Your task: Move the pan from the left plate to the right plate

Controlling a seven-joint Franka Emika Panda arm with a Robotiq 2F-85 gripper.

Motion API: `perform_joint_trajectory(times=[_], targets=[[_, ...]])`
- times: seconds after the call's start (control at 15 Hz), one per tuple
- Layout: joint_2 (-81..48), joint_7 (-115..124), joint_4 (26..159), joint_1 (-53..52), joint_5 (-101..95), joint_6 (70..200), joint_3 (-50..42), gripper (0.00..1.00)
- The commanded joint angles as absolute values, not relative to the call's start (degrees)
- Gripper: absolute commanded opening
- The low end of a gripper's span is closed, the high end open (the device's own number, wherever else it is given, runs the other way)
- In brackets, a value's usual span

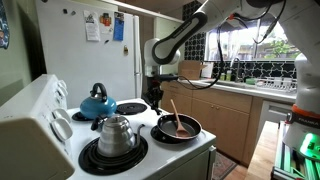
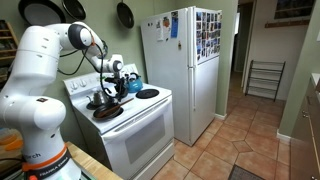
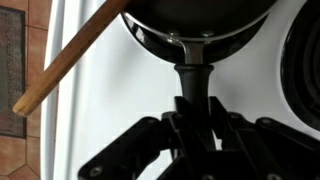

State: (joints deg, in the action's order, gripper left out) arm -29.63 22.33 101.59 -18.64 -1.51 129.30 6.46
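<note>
The black pan (image 1: 178,127) with a dark inside and a wooden spatula (image 1: 174,110) sits over a front burner, which it hides almost fully. It also shows in an exterior view (image 2: 108,112). My gripper (image 1: 155,104) holds the pan's handle. In the wrist view my gripper (image 3: 195,118) has its fingers shut on either side of the black handle (image 3: 192,80), with the pan (image 3: 190,22) and spatula (image 3: 70,60) beyond. The other front burner (image 1: 130,108) is bare and also shows in an exterior view (image 2: 147,93). I cannot tell whether the pan is lifted.
A steel kettle (image 1: 115,135) stands on the burner next to the pan. A blue teapot (image 1: 97,101) sits on the back burner and also shows in an exterior view (image 2: 132,85). A white fridge (image 2: 185,60) stands beside the stove. A coil burner (image 3: 305,60) shows at the wrist view's right edge.
</note>
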Motion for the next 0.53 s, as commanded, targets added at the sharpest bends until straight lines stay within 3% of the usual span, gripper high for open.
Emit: perform_joint_trajectory(times=[0.0,0.47], targets=[[-28.6,30.0,100.8,-18.6,0.6,123.9,4.6,0.07],[-28.6,39.3,101.2,-16.4,5.1,124.7,3.0,0.07]])
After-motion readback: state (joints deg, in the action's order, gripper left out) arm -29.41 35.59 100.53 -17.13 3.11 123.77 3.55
